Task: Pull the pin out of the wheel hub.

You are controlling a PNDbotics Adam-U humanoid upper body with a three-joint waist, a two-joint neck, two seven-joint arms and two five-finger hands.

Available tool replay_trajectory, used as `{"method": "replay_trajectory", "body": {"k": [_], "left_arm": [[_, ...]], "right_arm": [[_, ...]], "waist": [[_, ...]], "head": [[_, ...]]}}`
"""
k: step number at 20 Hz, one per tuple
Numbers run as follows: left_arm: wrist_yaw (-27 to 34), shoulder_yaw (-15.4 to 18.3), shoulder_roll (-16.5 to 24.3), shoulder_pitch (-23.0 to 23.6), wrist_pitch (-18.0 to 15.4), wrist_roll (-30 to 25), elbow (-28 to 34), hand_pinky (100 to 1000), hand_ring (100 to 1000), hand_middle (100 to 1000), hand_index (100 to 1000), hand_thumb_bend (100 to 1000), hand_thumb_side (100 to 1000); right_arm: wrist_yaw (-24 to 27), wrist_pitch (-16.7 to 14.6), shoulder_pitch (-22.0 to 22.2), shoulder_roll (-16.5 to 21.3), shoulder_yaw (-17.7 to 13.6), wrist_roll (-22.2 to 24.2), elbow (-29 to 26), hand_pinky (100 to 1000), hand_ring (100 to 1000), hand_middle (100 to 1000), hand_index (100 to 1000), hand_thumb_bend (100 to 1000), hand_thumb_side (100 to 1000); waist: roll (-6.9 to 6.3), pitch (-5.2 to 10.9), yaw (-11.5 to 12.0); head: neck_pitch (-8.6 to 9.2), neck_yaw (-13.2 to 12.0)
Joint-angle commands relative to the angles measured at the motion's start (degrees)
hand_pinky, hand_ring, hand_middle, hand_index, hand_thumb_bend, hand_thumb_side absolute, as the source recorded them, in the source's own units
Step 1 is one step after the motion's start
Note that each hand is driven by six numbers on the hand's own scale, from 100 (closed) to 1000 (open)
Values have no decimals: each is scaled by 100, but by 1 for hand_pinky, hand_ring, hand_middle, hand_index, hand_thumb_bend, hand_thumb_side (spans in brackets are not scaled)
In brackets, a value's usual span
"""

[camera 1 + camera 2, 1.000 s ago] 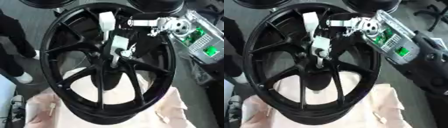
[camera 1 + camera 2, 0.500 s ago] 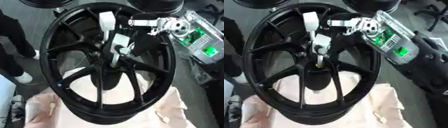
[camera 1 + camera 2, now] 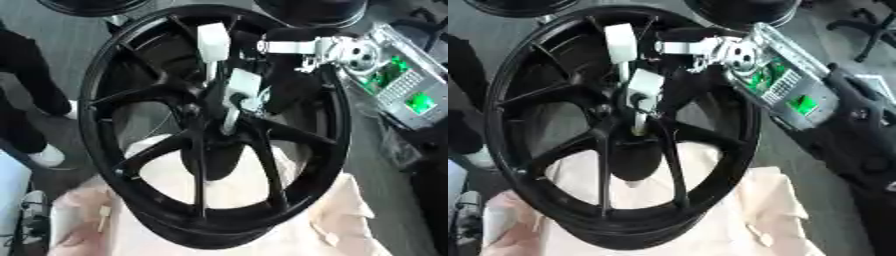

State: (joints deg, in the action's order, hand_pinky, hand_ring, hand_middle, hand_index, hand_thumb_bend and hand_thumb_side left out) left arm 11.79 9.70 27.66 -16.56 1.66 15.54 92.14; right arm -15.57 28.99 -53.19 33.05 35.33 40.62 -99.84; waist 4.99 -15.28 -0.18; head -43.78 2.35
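Right robot hand (image 3: 642, 87) on pin (image 3: 638, 122) at wheel hub (image 3: 627, 131)

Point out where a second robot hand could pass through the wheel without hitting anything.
The widest gaps are between the lower spokes of the wheel, over the pale cloth. The gap at left, toward the rim, is also open. It is crowded at the hub, where the right robot hand works at the pin.
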Motion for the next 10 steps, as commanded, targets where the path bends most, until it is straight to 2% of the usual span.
{"method": "replay_trajectory", "body": {"k": [1,7,10], "left_arm": [[-12,58,103,-22,-3,-14,79,585,799,639,699,226,719],[-17,57,98,-10,1,-27,76,586,798,638,698,219,723],[-19,61,98,-7,-1,-32,75,587,799,638,696,217,725]], "right_arm": [[82,152,-31,183,-57,107,-52,748,692,421,718,100,349],[162,233,-6,207,-75,32,-92,716,639,386,682,100,328],[229,276,-8,224,-90,-30,-121,685,594,356,641,100,282]], "waist": [[-48,71,-10],[-49,65,-13],[-51,67,-12]], "head": [[-33,24],[-33,35],[-33,40]]}}
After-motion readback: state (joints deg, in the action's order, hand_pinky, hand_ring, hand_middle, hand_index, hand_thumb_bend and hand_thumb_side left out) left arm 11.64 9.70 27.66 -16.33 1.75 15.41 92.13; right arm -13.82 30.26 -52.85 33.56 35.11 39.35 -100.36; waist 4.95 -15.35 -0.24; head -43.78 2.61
